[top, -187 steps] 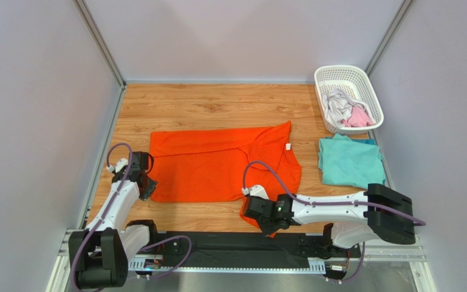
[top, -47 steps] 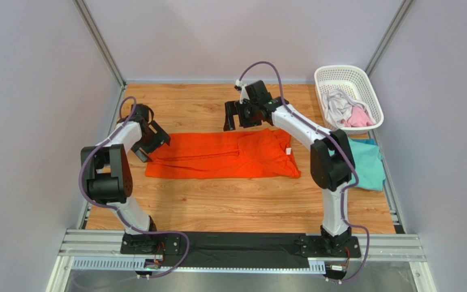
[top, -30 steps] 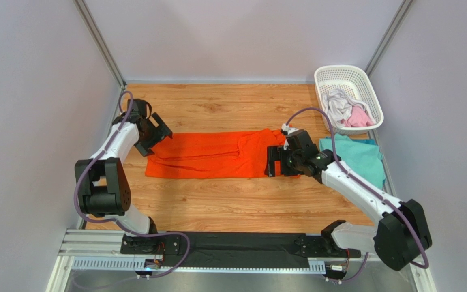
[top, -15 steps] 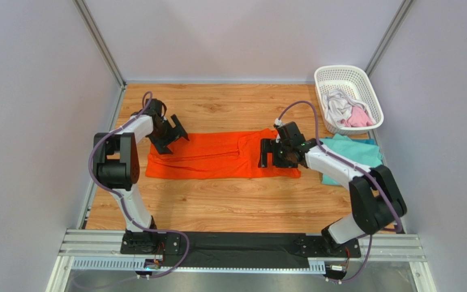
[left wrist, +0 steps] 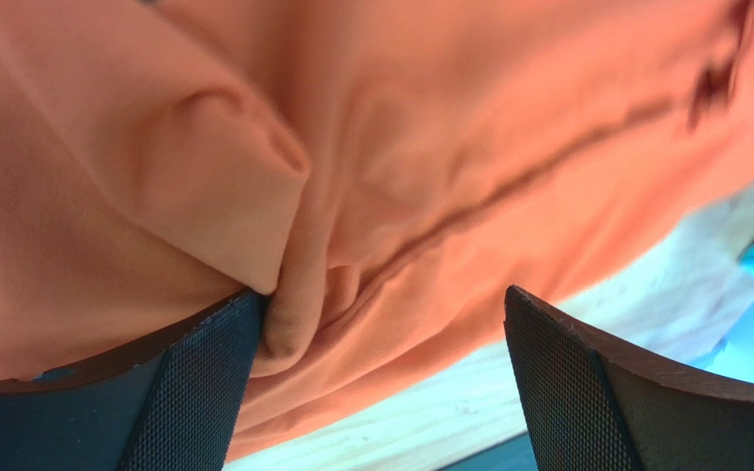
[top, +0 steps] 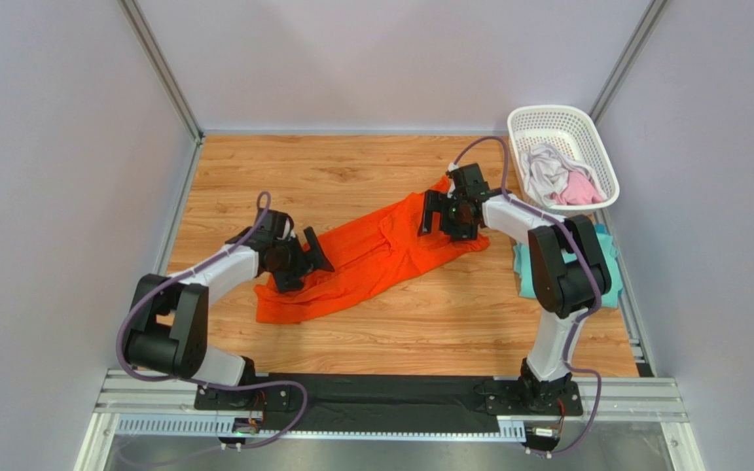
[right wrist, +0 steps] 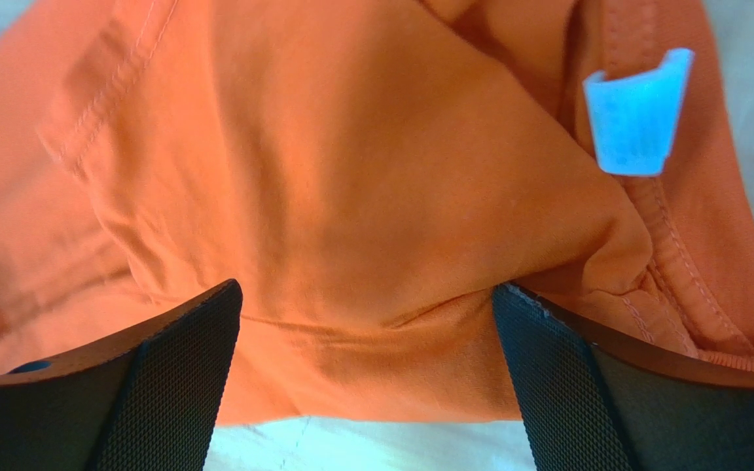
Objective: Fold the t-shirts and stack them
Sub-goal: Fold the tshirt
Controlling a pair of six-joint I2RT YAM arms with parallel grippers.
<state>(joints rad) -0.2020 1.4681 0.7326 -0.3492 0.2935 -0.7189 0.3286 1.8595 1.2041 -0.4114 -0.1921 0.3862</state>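
Observation:
A bright orange t-shirt (top: 371,257), folded into a long band, lies slanted on the wooden table from near left to far right. My left gripper (top: 304,257) is low over its near-left part, open; in the left wrist view (left wrist: 381,383) one finger (left wrist: 194,383) presses a bunched fold of the orange cloth (left wrist: 450,147). My right gripper (top: 442,214) is open over the collar end (right wrist: 351,177), and a white label (right wrist: 637,113) shows there. A folded teal t-shirt (top: 523,267) lies at the right, partly hidden by the right arm.
A white lattice basket (top: 548,111) stands at the far right corner, with a grey-white t-shirt (top: 545,167) and a pink one (top: 578,191) crumpled inside. Grey walls close in the table on the left, back and right. The arm bases sit on the black rail at the near edge.
The orange t-shirt has swung from lying straight across to slanted: its left end came nearer with my left gripper, and its collar end went further back with my right gripper.

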